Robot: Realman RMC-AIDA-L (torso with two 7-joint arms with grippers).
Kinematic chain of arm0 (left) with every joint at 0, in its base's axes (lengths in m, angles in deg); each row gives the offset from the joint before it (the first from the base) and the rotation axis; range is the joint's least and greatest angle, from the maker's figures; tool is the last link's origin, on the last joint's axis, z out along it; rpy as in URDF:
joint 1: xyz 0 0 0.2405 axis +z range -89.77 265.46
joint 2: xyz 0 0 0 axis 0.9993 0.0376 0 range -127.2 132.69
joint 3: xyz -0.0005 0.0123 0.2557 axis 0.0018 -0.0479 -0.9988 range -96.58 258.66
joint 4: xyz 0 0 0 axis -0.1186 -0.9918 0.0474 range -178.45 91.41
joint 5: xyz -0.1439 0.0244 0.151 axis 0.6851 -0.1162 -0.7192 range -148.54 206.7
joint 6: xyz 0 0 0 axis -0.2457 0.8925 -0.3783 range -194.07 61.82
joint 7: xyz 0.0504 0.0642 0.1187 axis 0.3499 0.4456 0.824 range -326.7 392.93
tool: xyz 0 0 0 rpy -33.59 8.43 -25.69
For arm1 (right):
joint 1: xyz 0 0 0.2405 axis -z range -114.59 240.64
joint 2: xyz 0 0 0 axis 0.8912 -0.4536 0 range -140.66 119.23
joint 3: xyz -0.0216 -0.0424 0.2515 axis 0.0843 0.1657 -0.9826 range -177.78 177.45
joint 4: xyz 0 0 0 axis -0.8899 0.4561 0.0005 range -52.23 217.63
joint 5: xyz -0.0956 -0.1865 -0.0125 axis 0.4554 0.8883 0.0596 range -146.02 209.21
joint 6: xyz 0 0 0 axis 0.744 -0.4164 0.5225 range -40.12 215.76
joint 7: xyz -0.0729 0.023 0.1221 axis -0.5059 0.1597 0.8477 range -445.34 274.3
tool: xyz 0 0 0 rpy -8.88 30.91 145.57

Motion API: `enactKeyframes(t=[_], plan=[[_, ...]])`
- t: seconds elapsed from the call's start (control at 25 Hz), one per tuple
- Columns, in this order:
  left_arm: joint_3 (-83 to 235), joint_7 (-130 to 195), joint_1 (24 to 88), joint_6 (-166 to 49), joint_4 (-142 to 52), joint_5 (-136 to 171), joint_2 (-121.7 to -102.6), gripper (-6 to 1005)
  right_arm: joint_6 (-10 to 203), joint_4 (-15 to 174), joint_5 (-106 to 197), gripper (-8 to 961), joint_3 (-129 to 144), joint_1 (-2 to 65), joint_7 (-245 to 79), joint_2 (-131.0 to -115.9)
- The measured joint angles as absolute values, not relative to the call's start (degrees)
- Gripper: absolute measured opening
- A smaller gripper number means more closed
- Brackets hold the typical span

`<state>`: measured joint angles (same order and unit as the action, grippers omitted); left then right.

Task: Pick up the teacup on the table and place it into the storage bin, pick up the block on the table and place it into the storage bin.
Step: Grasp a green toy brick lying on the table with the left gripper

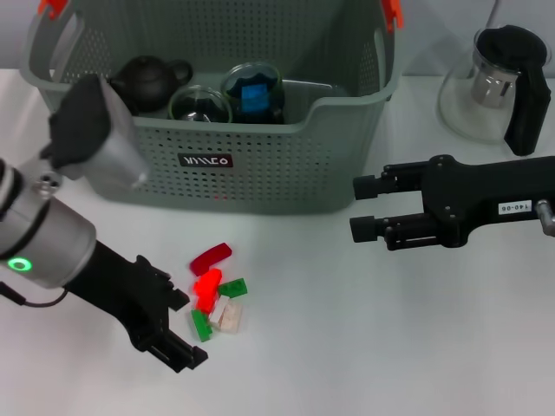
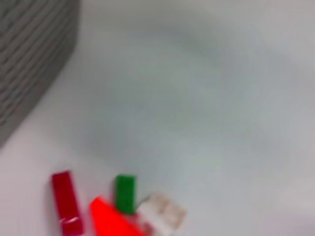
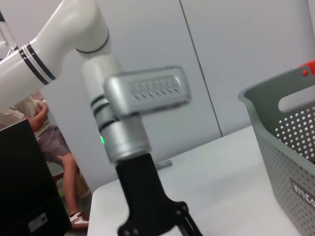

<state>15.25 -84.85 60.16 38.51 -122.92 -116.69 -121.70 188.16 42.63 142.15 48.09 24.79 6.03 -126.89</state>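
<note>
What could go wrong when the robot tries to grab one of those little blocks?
The blocks lie bunched together, touching, so the left gripper right beside them might pinch two at once or push the pile apart. The clear block may be harder to spot on the white table. The basket already holds a dark teapot and glass cups, so a dropped block might knock them.

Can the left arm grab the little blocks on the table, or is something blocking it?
Probably yes. The left gripper hangs open right beside the blocks, with nothing between them. The storage bin stands behind the pile, and the right gripper is off to the side.
</note>
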Motion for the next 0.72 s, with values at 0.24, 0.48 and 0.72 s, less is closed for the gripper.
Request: enactKeyframes(t=[0.24,0.48,0.72], plan=[[10.1,-87.5,60.0,33.3,-120.8,-119.6,-121.8,878,188.1,42.6,142.1,732,48.1,24.7,6.0,-126.76],[5.8,-89.4,59.6,28.8,-119.5,-121.7,-121.93,878,187.5,42.6,141.9,733,47.8,24.7,6.0,-126.69],[2.2,-91.6,59.1,25.9,-119.3,-123.5,-121.97,877,187.3,42.6,141.9,733,47.4,24.7,6.1,-126.65]])
